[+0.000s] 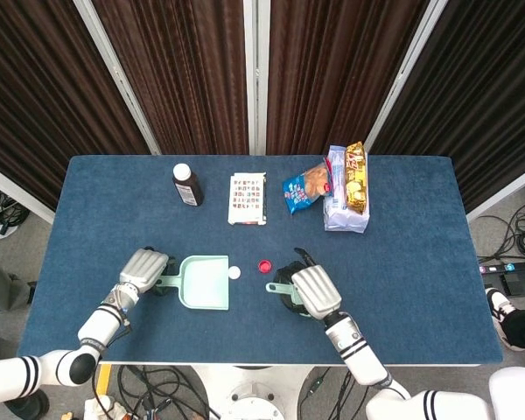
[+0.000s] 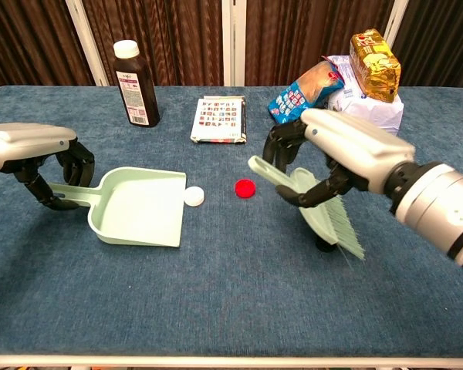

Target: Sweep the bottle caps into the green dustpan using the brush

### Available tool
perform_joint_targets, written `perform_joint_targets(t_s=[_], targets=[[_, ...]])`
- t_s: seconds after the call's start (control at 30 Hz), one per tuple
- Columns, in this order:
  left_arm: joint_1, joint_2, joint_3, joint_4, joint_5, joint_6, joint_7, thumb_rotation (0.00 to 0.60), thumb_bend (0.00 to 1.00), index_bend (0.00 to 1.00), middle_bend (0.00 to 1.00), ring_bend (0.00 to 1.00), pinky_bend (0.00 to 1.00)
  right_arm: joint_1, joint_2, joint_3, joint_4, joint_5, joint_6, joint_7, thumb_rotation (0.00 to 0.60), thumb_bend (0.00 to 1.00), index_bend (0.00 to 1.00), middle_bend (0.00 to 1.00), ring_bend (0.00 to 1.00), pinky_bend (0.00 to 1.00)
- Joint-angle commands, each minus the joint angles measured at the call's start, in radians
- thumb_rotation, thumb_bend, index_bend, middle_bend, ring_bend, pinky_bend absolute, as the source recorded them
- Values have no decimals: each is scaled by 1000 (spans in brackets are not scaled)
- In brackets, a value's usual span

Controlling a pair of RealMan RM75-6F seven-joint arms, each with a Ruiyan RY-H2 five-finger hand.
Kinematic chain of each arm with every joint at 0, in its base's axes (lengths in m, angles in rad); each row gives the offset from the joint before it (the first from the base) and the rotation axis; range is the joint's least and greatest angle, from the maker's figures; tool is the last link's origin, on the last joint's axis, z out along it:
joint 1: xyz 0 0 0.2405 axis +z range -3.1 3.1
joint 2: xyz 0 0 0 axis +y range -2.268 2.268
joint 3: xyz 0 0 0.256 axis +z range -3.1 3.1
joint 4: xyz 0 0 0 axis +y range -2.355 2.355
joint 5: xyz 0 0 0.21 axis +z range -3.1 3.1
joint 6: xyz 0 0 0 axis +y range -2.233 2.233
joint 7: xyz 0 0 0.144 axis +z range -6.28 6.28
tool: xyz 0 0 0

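Table (image 2: 216, 308), blue cloth. Right hand (image 2: 332, 158) clamped on the brush (image 2: 324, 212), bristles down at the right of the red cap (image 2: 245, 187), over the black cap (image 2: 324, 245). Left hand (image 2: 42, 166) clamped on the green dustpan (image 2: 139, 208) handle, pan flat on the table. White cap (image 2: 193, 196) touching the pan's right edge, red cap just right of it.

Green dustpan (image 2: 139, 216), red cap (image 2: 245, 187), white cap (image 2: 193, 196)
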Motion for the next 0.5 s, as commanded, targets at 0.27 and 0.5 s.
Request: perform_joint_targets(t_s=[0.27, 0.5], targets=[[-15, 0, 2, -4, -35, -14, -34, 600, 389, 611, 575, 409, 261, 24, -168, 42, 189, -51, 12, 125, 600, 522, 759, 671, 356, 81], [-32, -15, -2, -8, -67, -17, -46, 600, 387, 611, 576, 409, 262, 65, -232, 84, 259, -68, -12, 211, 600, 532, 760, 671, 352, 79]])
